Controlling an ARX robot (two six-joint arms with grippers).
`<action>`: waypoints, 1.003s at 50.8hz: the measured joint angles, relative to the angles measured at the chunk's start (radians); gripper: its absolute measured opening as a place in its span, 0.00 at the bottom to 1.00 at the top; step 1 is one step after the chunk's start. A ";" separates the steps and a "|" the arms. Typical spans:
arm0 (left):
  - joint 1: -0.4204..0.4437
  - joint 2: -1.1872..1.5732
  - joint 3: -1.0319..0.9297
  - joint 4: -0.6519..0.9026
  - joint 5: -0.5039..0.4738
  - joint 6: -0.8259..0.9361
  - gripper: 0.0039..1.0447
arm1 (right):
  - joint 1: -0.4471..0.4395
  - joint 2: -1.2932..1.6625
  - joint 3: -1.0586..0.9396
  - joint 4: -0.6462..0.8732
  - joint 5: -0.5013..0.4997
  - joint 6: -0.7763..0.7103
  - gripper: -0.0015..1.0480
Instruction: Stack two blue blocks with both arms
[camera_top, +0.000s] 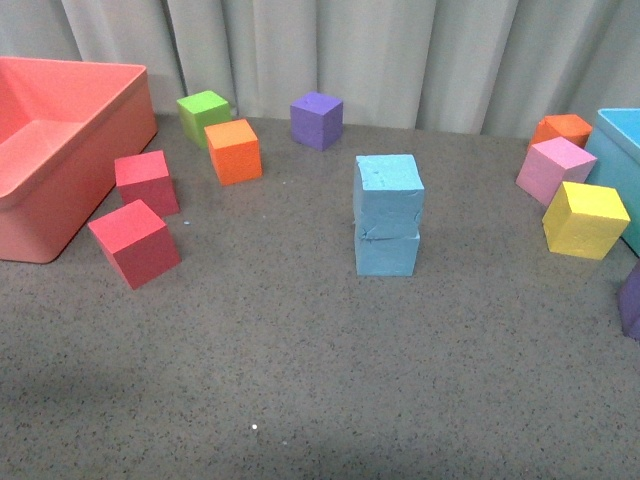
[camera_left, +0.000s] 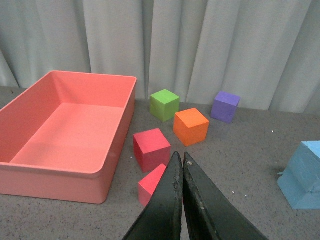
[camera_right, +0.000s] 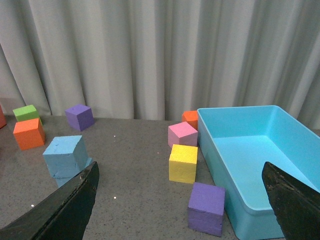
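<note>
Two light blue blocks stand stacked in the middle of the grey table: the upper block (camera_top: 389, 195) sits a little askew on the lower block (camera_top: 386, 252). The stack also shows in the left wrist view (camera_left: 303, 175) and in the right wrist view (camera_right: 66, 157). No arm shows in the front view. My left gripper (camera_left: 181, 159) is shut and empty, its tips over a red cube (camera_left: 152, 184), well away from the stack. My right gripper (camera_right: 181, 172) is wide open and empty, above a purple cube (camera_right: 206, 207) and a yellow cube (camera_right: 183, 163).
A salmon bin (camera_top: 60, 150) stands at the left with two red cubes (camera_top: 134, 242) beside it. Green (camera_top: 203, 116), orange (camera_top: 233, 151) and purple (camera_top: 317, 120) cubes lie at the back. Pink (camera_top: 555, 168), yellow (camera_top: 585, 219) and orange cubes sit by a teal bin (camera_right: 250, 165) at the right.
</note>
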 joint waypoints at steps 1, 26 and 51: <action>0.007 -0.024 -0.010 -0.016 0.010 0.000 0.03 | 0.000 0.000 0.000 0.000 0.000 0.000 0.91; 0.147 -0.494 -0.101 -0.381 0.143 0.001 0.03 | 0.000 0.000 0.000 0.000 0.000 0.000 0.91; 0.148 -0.801 -0.102 -0.666 0.143 0.001 0.03 | 0.000 0.000 0.000 0.000 0.000 0.000 0.91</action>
